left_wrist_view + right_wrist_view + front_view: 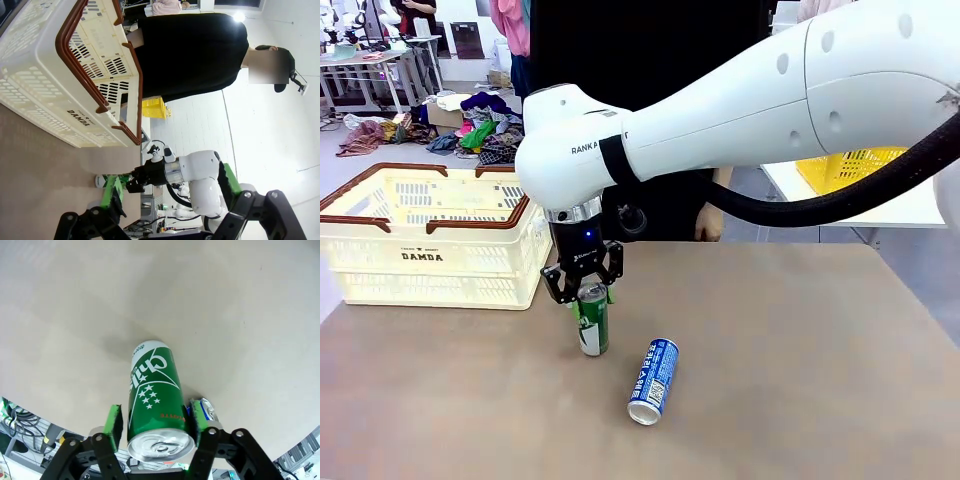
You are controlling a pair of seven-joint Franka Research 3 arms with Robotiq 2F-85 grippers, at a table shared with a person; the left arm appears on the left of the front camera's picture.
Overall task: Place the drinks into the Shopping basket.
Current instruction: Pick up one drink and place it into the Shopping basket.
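Right gripper [583, 290] points straight down over the green can [592, 325]. Its jaws are apart and straddle the can's top. In the right wrist view one pad sits close against the can wall and the other shows a clear gap, so it is not clamped. The can stands on end on the surface [800, 380], leaning slightly, as the gripper opens to let go of it.

The blue can [653, 380] lies on its side just beside the green one, nearer the robot, and does not touch it. It lies angled, so it probably needs a grip across the body and could roll if nudged.

Left gripper [170, 182] is wide open and empty, held off to the basket side, out of the right arm's way.

The Shopping basket [380, 195] sits at the far left of the surface, near the green can, with its handles folded out onto the rim and its mouth open. No drinks are visible inside, so both are likely left to place.

The path is short: lift, move left, clear the brown rim, then lower. The right half of the surface is bare. The person [650, 60] stands at the far edge behind the arm. A yellow basket [850, 168] sits on another table, well apart.
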